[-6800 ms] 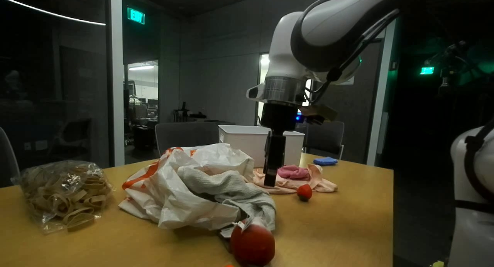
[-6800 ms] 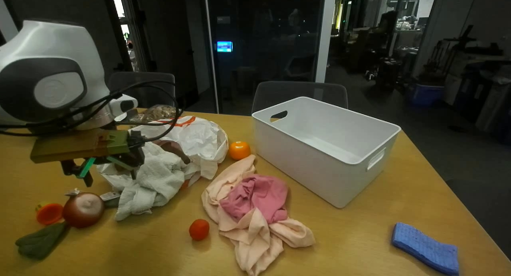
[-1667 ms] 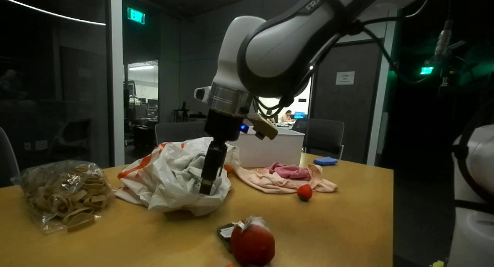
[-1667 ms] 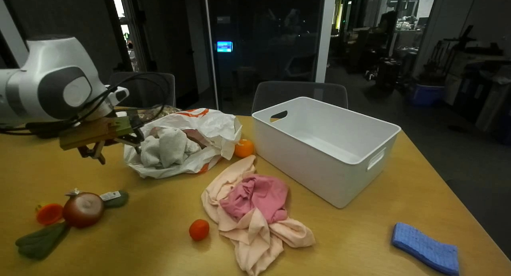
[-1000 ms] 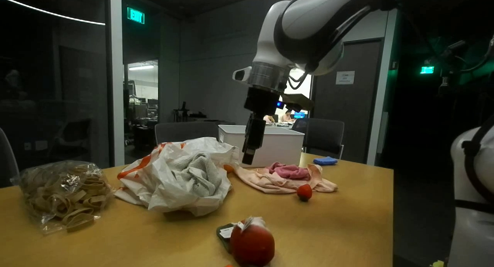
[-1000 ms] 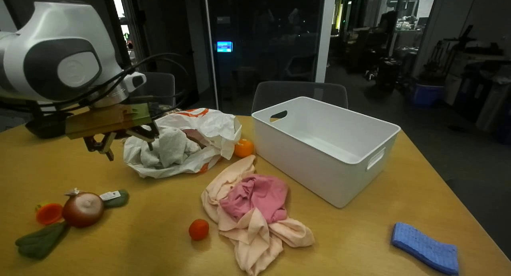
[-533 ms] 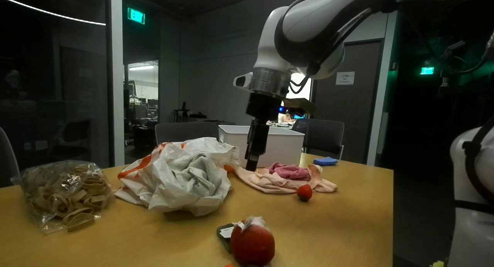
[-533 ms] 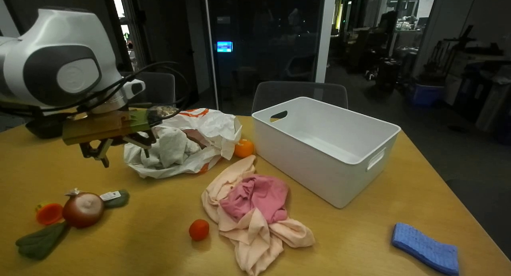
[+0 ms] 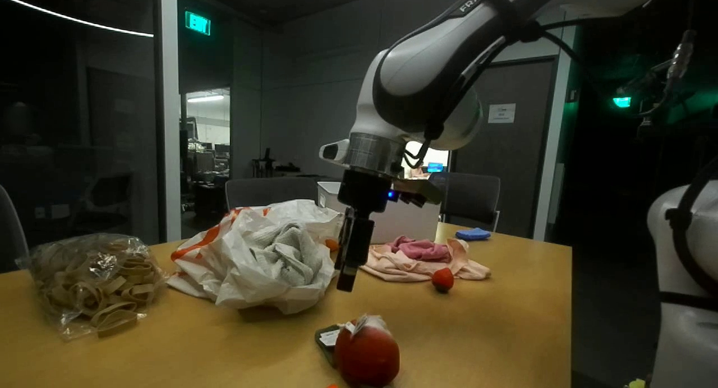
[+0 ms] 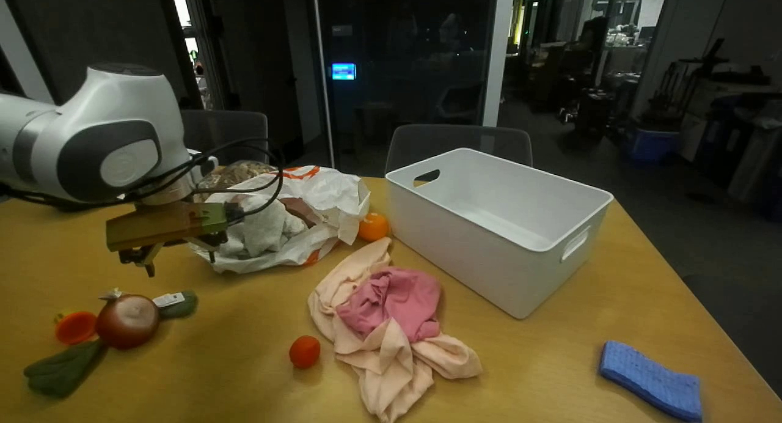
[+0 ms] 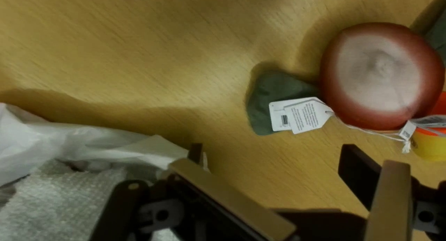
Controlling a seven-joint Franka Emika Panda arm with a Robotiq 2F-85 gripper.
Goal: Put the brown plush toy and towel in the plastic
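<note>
In an exterior view, the gripper (image 10: 181,264) hangs above the tabletop (image 10: 519,374) with its two fingers spread wide and nothing between them. The towel (image 10: 259,230) lies just beside it, to the right and more toward the far edge, bunched in the mouth of the plastic bag (image 10: 333,194). Behind the towel shows a brown strip, sloping down to the right; I take it for the brown toy (image 10: 299,209), mostly hidden in the bag. In an exterior view, the towel (image 9: 291,256) lies left of the gripper, farther from the right edge of the tabletop; the toy I cannot make out there. In the wrist view, the towel (image 11: 62,199) is at the lower left, on the outer side of the nearer finger, so the gap faces the tabletop and not the cloth. The towel has no clear long axis. Whether this finger touches the bag, I cannot tell. In my judgement both things are in the bag; to tuck the towel deeper, the gripper must first shift sideways over the mouth.
</note>
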